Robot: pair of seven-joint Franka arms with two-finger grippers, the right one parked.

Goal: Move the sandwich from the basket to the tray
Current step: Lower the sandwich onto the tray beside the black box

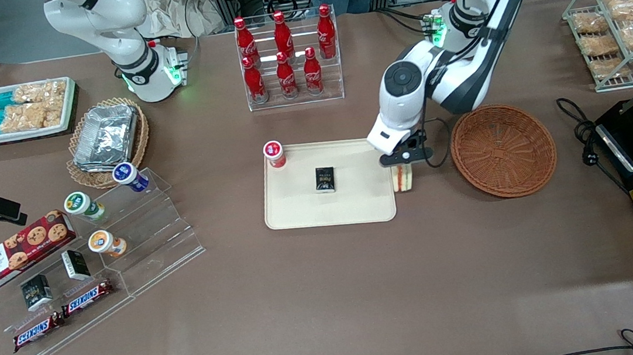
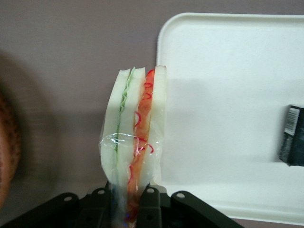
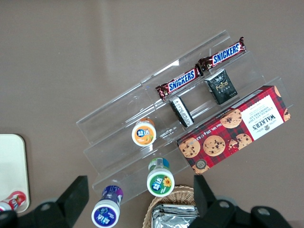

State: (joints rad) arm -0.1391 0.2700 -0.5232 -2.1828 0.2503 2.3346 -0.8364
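- Front view: sandwich [image 1: 403, 178] hangs clamped in the left gripper [image 1: 405, 162], out of the basket [image 1: 503, 149] and right at the edge of the tray [image 1: 327, 183] nearest the basket, in the gap between the two. The basket looks empty.
- To finish the step well, I judge the arm should carry the wedge further in over the bare tray floor, short of the small black box [image 1: 325, 179] and the red-lidded cup [image 1: 274, 153], lower it until it rests, and only then part the fingers; letting go now risks it dropping on the rim or the table.
- Counts here: one sandwich, one reddish basket, one tray; on the tray one black box and one cup. Six red cola bottles [image 1: 283, 54] stand in a clear rack farther from the camera.
- Left wrist view: the gripper's fingers [image 2: 148, 202] pinch the wrapped sandwich [image 2: 135, 135] by one end, holding it on edge, with green and orange-red filling showing between three pale bread slices. The tray's rounded corner [image 2: 167, 28] sits just beside it, and the black box [image 2: 292, 135] lies on the tray well apart.
- Right wrist view: toward the parked arm's end, an acrylic step stand [image 3: 142, 109] carries two Snickers bars [image 3: 202, 71], two small dark packets, three lidded cups and one cookie box [image 3: 235, 130].
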